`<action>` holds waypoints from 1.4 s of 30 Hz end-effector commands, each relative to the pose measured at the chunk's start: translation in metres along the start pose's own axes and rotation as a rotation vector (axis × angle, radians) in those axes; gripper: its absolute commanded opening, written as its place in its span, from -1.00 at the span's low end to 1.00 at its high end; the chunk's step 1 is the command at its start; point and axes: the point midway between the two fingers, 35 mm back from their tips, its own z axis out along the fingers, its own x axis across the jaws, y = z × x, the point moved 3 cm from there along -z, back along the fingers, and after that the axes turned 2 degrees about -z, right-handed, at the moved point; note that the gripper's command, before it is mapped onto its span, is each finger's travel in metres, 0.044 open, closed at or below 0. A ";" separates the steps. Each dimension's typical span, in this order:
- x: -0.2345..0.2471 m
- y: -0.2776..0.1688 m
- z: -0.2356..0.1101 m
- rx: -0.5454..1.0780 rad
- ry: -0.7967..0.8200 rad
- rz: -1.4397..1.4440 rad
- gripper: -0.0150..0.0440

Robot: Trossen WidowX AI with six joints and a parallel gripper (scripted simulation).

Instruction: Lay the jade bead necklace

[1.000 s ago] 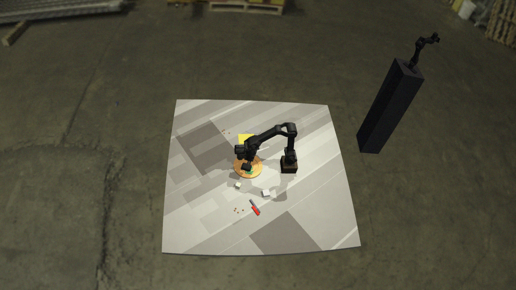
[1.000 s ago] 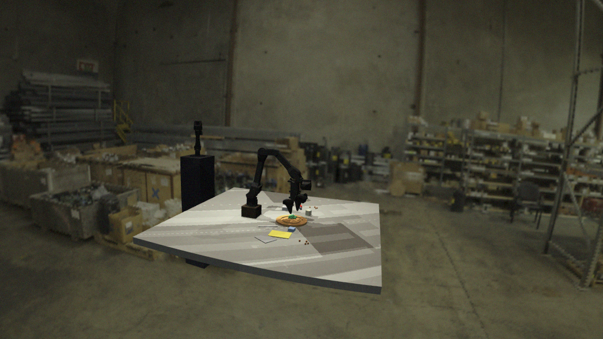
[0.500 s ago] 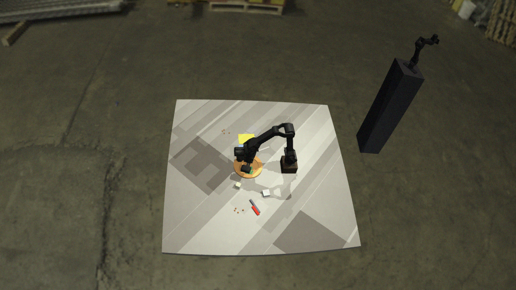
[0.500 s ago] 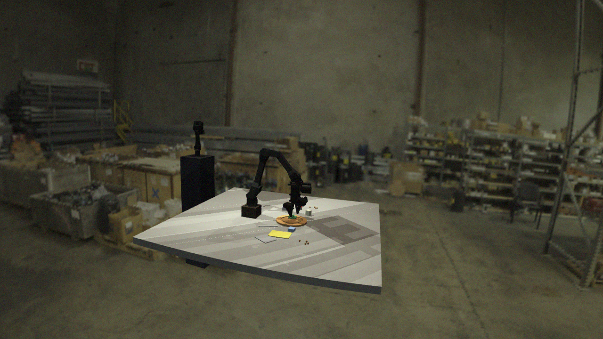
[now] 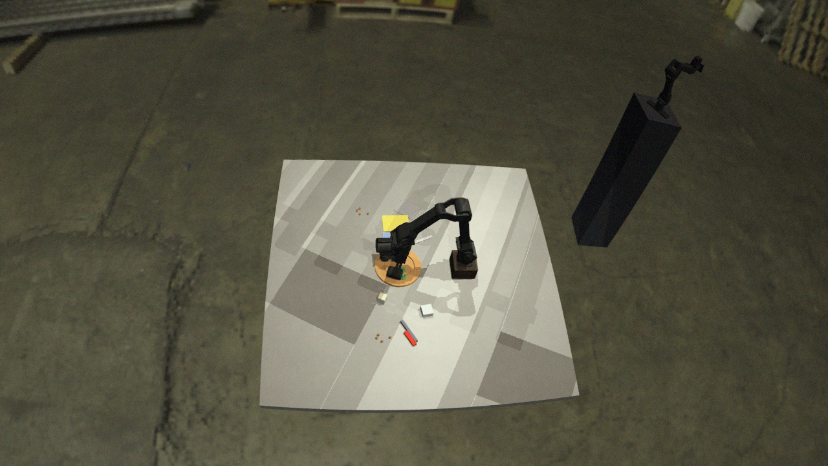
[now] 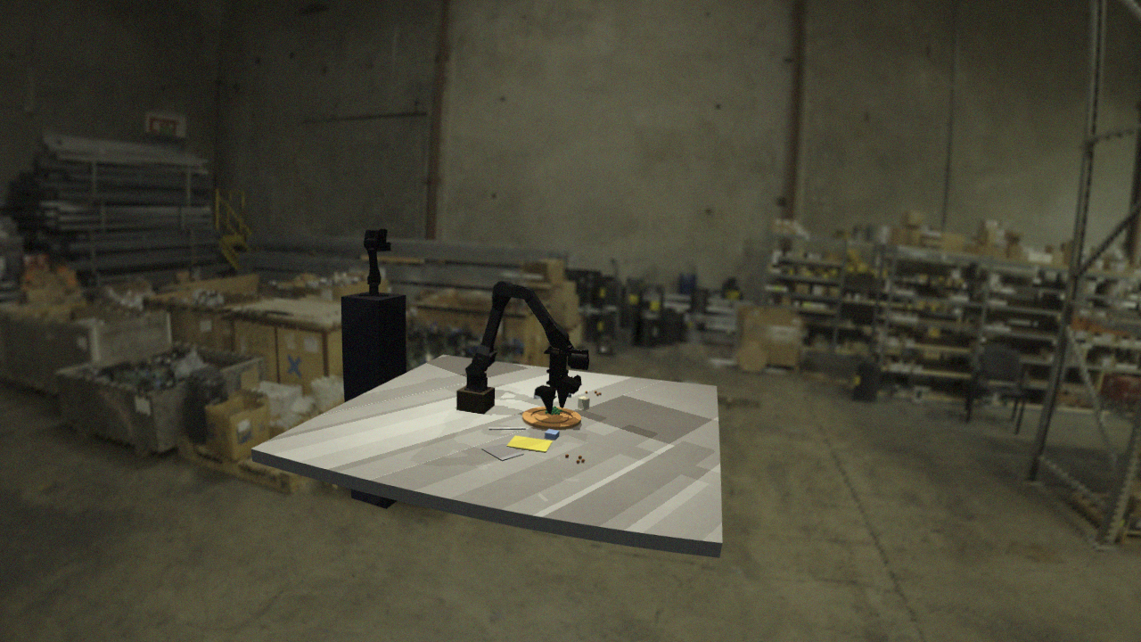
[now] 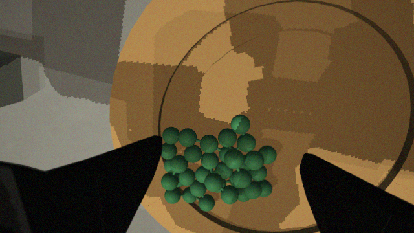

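The jade bead necklace (image 5: pixel 403 276) (image 7: pixel 213 182) lies in a bunched heap of green beads on the round bead board (image 5: pixel 414 277) (image 6: pixel 529 419) (image 7: pixel 139 42). In the wrist view the heap lies mostly inside the dark ring of the groove (image 7: pixel 163 97) and crosses it at the lower left. My gripper (image 6: pixel 556 409) (image 7: pixel 231 153) is open, with its fingers low over the board on either side of the heap. The left finger is close beside the left beads; a gap shows between the beads and the right finger. Contact cannot be made out.
A yellow sheet (image 5: pixel 395 221) (image 6: pixel 529 443) and a blue block (image 6: pixel 552 434) lie beside the board, near a thin white stick (image 6: pixel 507 428). A cream block (image 5: pixel 382 297), a white block (image 5: pixel 426 310) and a red-and-grey tool (image 5: pixel 409 338) lie on the other side. Small brown beads lie in two groups.
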 end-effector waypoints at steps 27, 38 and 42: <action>0.000 0.000 0.000 -0.001 0.000 0.000 -0.49; 0.000 0.000 0.000 -0.001 0.000 0.000 -0.49; 0.000 0.000 0.000 -0.001 0.000 0.000 -0.49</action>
